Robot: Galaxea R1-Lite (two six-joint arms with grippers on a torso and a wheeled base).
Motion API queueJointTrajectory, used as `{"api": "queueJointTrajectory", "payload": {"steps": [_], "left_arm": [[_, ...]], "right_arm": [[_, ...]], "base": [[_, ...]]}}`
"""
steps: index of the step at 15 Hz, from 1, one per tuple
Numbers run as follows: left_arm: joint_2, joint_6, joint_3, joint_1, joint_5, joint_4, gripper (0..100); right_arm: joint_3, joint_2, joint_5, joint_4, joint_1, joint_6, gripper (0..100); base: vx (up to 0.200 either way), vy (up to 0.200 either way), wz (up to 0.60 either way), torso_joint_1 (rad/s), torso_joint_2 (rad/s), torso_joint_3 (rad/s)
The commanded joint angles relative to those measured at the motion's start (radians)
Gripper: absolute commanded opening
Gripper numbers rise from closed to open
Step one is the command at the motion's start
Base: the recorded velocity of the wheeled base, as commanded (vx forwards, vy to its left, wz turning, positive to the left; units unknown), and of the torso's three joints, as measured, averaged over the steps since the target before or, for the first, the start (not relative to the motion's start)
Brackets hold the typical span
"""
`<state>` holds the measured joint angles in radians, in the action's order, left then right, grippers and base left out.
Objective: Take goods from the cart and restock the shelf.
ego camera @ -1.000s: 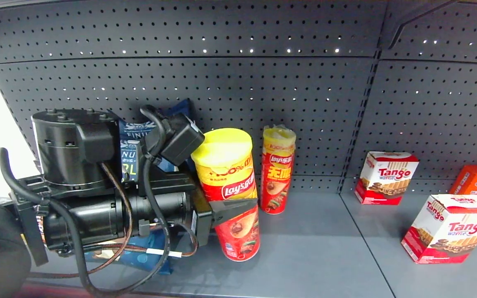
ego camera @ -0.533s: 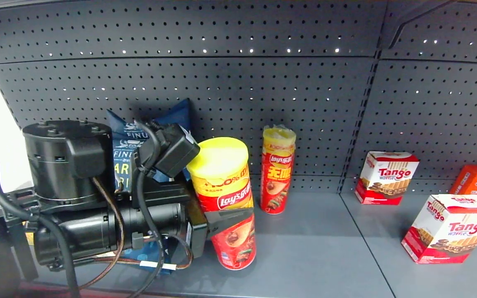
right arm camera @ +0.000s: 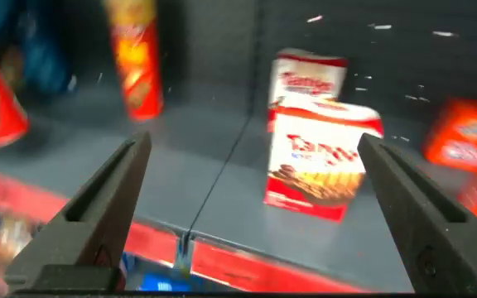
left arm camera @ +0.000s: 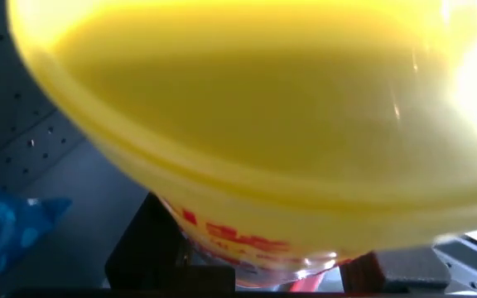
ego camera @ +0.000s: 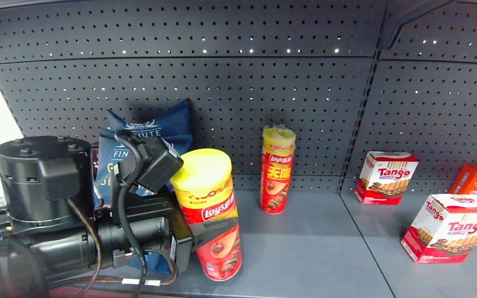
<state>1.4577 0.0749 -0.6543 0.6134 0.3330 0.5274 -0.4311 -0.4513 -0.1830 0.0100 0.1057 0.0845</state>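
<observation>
Since 1 s ago the left end effector (ego camera: 213, 225) has slid w/ its can (ego camera: 207, 203) toward the shelf's (ego camera: 313, 248) front-left corner, uncovering more of the blue bag (ego camera: 151, 128) at the back edge. Nothing else on the shelf has shifted.

The left end effector is clamped around the can's mid-body, one dark finger across its red lower half. The can leans a little, top toward the left edge, base close to the front edge; can't tell if the base touches the shelf. In the left wrist view its yellow lid (left arm camera: 263, 108) sits right under the camera.

The right end effector (right arm camera: 255, 145) is spread wide and empty, off the front edge opposite the wafer boxes (right arm camera: 317, 161).

A rear can (ego camera: 278, 169) stands upright by the back edge, well apart from the held one.

Step in hand, prob.: placing the can, not yet released. The next move needs the can squared upright and its base flat on the shelf, far enough in from the front edge. Then the fingers part, and the arm backs out w/o clipping the can or the bag.
</observation>
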Motion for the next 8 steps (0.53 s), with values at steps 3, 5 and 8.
{"api": "queueJointTrajectory", "payload": {"steps": [3,5,8], "left_arm": [[-0.013,-0.015,0.002,-0.007,0.009,0.009,0],[-0.008,-0.015,-0.018,-0.009,0.009,0.003,0],[-0.01,-0.014,-0.018,-0.007,0.011,0.0,0]], "right_arm": [[-0.206,-0.435,-0.02,-0.033,0.241,0.067,100],[-0.288,-0.572,-0.026,-0.051,0.296,0.07,100],[-0.348,-0.75,-0.05,-0.16,0.358,0.074,100]], "base": [[0.0,0.0,0.0,0.0,0.0,0.0],[0.0,0.0,0.0,0.0,0.0,0.0],[0.0,0.0,0.0,0.0,0.0,0.0]]}}
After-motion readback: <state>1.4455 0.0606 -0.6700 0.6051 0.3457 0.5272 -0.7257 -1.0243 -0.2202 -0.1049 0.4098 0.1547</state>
